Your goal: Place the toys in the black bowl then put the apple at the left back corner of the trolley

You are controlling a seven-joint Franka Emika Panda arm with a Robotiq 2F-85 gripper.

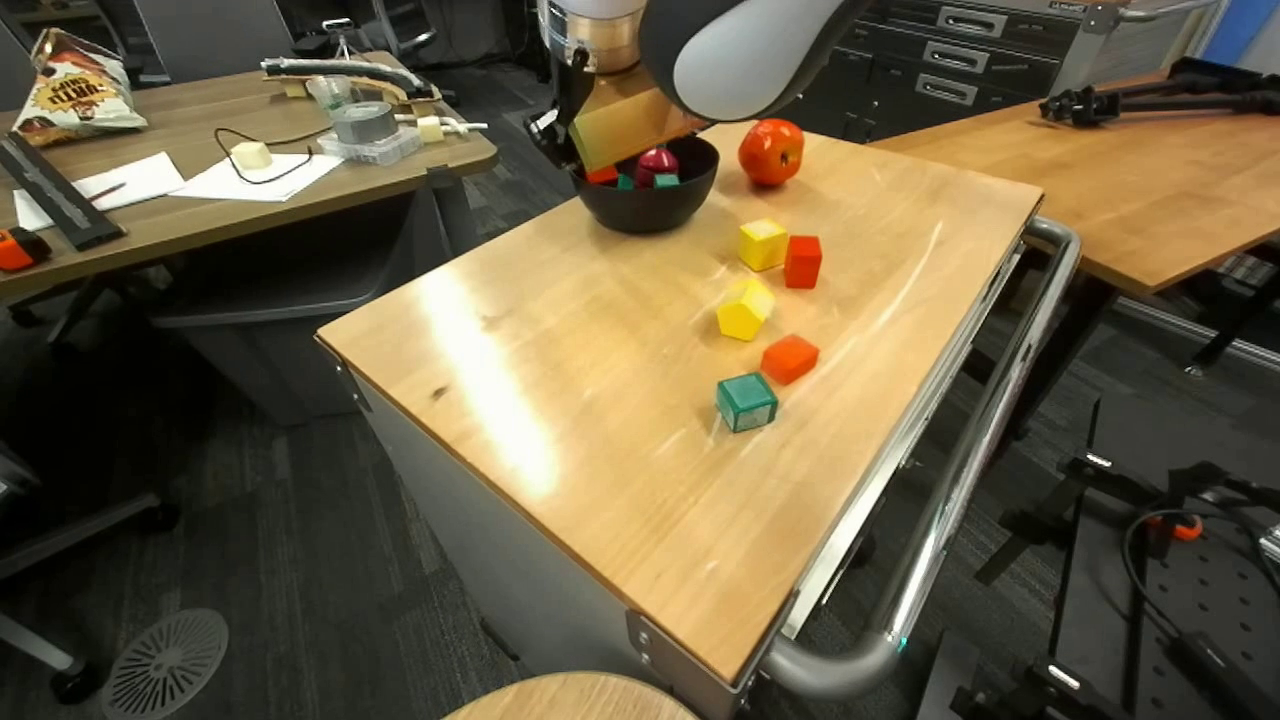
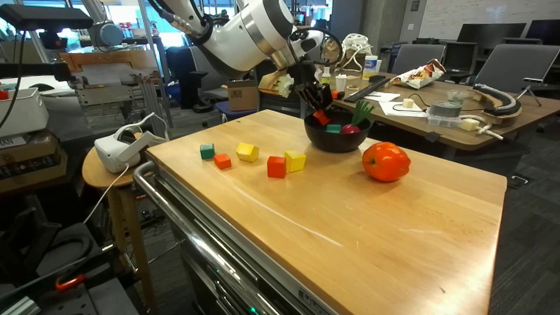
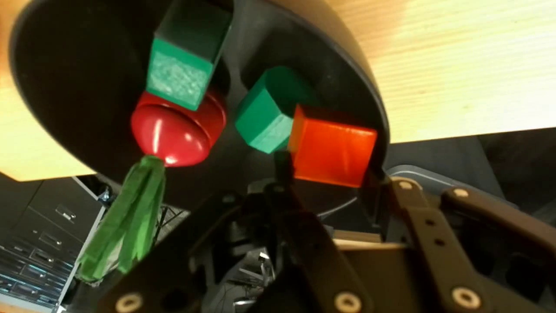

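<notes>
While the gripper (image 3: 330,175) points down into the black bowl (image 2: 337,143), its jaws pinch a red-orange block (image 3: 336,150), held tilted at the bowl's mouth. In the wrist view a teal block (image 3: 180,71), a second teal block (image 3: 260,114) and a dark red fruit-shaped toy (image 3: 171,134) lie in the bowl, the toy's green leaves rising past the rim. The bowl stands on the light wooden top of the trolley (image 1: 600,380), and the apple (image 1: 771,152) sits near it on the same wood. Also on the top are a yellow block (image 1: 763,246) with a red block (image 1: 803,262) just beside it, another yellow block (image 1: 744,312), and an orange block (image 1: 790,359) just beside another teal block (image 1: 747,402). In an exterior view, a snack bag (image 1: 80,92) on the neighbouring desk (image 1: 410,175) shows its lettering upside down, one word reading as CHIPS. In an exterior view, the word KIND can be read on a cardboard box (image 2: 243,96), and the letters MAN on a white label (image 2: 11,142) at the left edge. Lettering on a badge (image 2: 313,302) along the trolley's side, on a canister (image 2: 370,66) with blue printing and on the whiteboard (image 2: 455,13) is too small or blurred to read.
</notes>
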